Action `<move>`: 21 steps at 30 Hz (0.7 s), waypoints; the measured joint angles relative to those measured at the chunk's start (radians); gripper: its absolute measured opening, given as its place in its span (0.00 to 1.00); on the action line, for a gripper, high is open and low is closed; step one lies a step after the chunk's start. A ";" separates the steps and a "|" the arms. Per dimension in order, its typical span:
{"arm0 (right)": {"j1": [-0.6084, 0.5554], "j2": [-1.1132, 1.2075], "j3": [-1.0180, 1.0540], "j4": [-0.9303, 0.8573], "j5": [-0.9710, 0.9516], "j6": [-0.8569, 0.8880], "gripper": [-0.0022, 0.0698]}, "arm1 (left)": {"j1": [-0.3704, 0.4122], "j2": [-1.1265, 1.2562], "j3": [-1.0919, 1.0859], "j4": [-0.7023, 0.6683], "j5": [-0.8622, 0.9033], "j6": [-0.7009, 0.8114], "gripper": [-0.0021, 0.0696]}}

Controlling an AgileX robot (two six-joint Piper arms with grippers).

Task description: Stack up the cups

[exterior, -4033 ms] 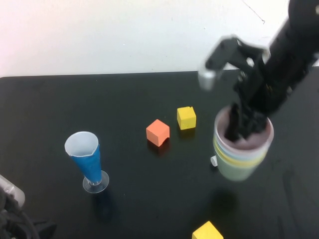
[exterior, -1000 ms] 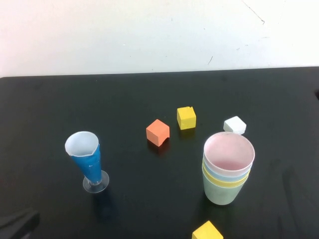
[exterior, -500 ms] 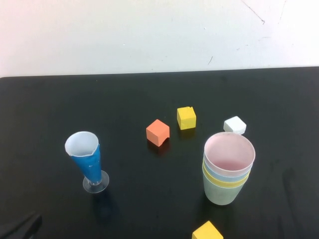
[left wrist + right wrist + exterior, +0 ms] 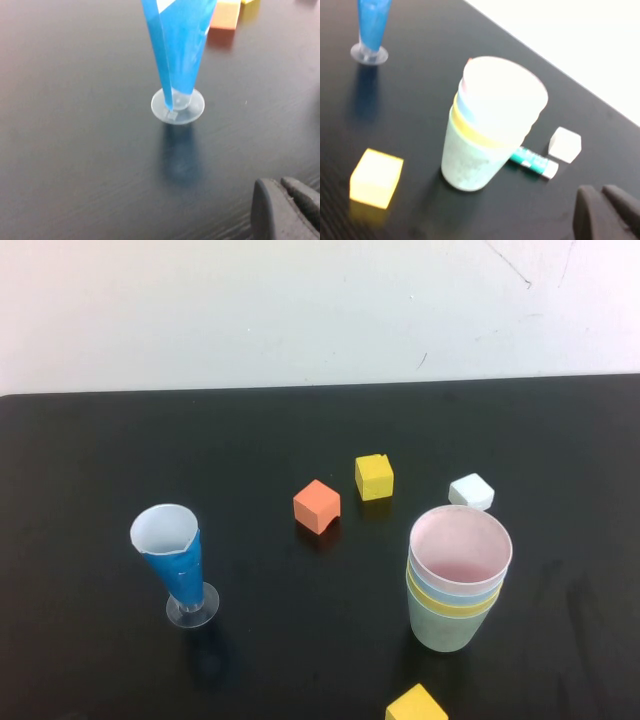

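Cups (image 4: 458, 585): all four nested upright near the bench's (image 4: 100, 460) right edge. Left end effector (image 4: 287, 210) and right end effector (image 4: 605, 212): both closed, empty, clear of the stack.

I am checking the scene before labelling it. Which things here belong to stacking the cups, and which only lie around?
Job: the nested cups, pink inside blue, yellow and green; left gripper and right gripper, both shut and away from them.

Lying about: blue glass, orange block, yellow blocks, white block, green-and-white tube.
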 joint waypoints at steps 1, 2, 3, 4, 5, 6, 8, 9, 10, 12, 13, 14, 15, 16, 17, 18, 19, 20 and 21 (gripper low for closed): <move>0.000 0.000 0.006 0.000 0.000 0.000 0.05 | 0.000 0.000 0.000 0.000 0.008 0.000 0.03; 0.000 0.000 0.011 0.000 0.000 0.000 0.05 | 0.000 0.000 0.000 0.000 0.017 0.000 0.03; 0.000 0.000 0.020 0.000 0.003 0.000 0.05 | 0.000 0.000 0.000 -0.002 0.024 -0.002 0.03; 0.000 0.000 0.026 0.000 0.003 0.000 0.05 | 0.000 0.000 0.000 -0.002 0.026 -0.004 0.03; 0.000 0.000 0.032 0.000 0.003 0.002 0.05 | 0.000 0.000 0.000 -0.002 0.028 -0.010 0.03; 0.000 0.000 0.043 -0.003 0.003 0.002 0.05 | 0.000 0.000 0.000 -0.002 0.028 -0.015 0.03; 0.000 0.000 0.066 -0.007 0.000 0.002 0.05 | 0.000 0.000 0.000 -0.002 0.028 -0.017 0.03; 0.000 0.000 0.076 -0.010 -0.006 0.007 0.05 | 0.000 0.000 0.000 -0.002 0.028 -0.017 0.03; 0.000 -0.001 0.091 -0.010 -0.030 0.016 0.05 | 0.000 0.000 0.000 -0.002 0.030 -0.017 0.03; 0.000 -0.001 0.132 -0.001 -0.124 0.021 0.05 | 0.000 0.000 0.000 -0.002 0.030 -0.017 0.03; 0.000 -0.005 0.162 -0.001 -0.177 0.021 0.05 | 0.000 0.000 0.000 -0.002 0.030 -0.017 0.03; 0.000 -0.011 0.188 -0.003 -0.214 0.021 0.05 | 0.000 0.000 0.000 -0.002 0.030 -0.017 0.03; 0.000 -0.027 0.219 -0.005 -0.252 0.025 0.05 | 0.000 0.000 0.000 -0.002 0.030 -0.017 0.03; -0.002 -0.051 0.249 -0.005 -0.276 0.034 0.05 | 0.000 0.000 0.000 -0.002 0.030 -0.017 0.03; -0.008 -0.068 0.270 -0.006 -0.288 0.045 0.05 | 0.000 0.000 0.000 -0.002 0.030 -0.019 0.03; -0.025 -0.104 0.292 -0.006 -0.297 0.063 0.05 | 0.000 0.000 0.000 -0.002 0.030 -0.019 0.03; -0.048 -0.136 0.310 -0.006 -0.297 0.084 0.05 | 0.000 0.000 0.000 -0.002 0.031 -0.019 0.03; -0.072 -0.161 0.327 -0.010 -0.295 0.095 0.05 | 0.000 0.000 0.000 -0.002 0.031 -0.019 0.03; -0.107 -0.193 0.341 -0.017 -0.287 0.111 0.05 | 0.000 0.000 0.000 -0.002 0.031 -0.019 0.03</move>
